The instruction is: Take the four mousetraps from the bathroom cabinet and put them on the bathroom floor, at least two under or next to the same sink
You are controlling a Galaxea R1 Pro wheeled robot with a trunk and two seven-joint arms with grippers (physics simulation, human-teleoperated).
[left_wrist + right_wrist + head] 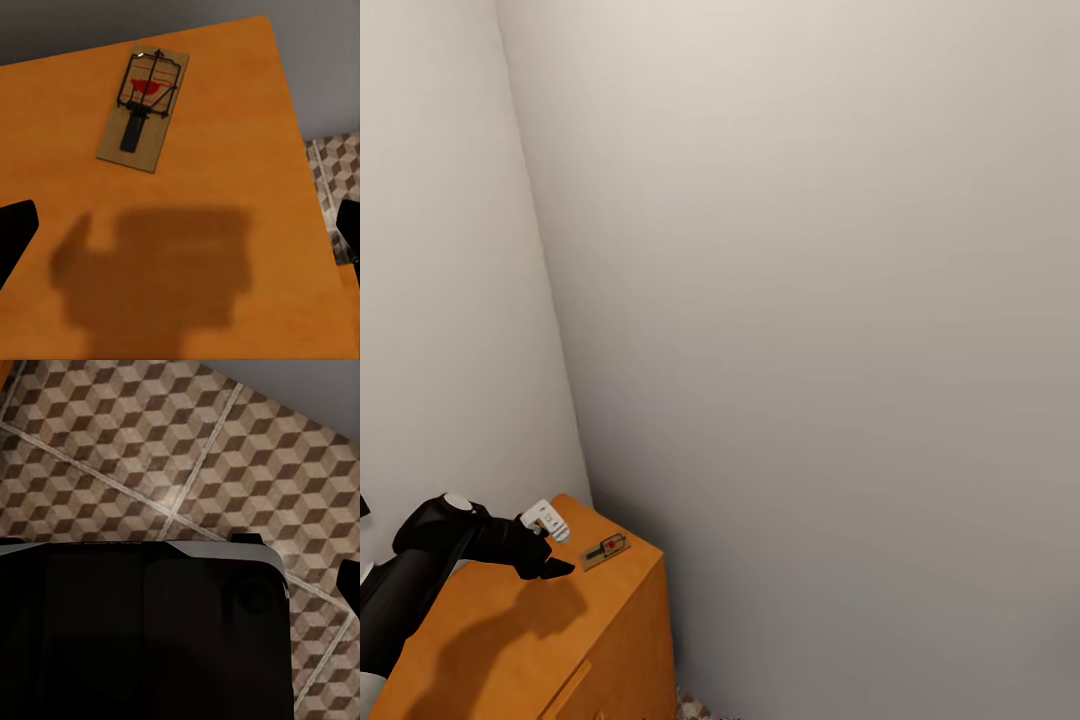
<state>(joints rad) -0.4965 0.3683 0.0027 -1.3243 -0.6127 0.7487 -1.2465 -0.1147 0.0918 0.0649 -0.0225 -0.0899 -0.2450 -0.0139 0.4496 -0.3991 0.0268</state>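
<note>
Mousetrap point(143, 109) flat near the far corner of the cabinet top point(500, 620); left gripper point(550, 545) spread wide, empty, just short; best lowered squarely astride the board's long edges before closing.

The head camera looks down at the cabinet point(530, 640) corner from above, the left wrist camera hangs close over the same top and mousetrap point(144, 107), while the right wrist camera faces the bathroom floor point(195, 457).
</note>
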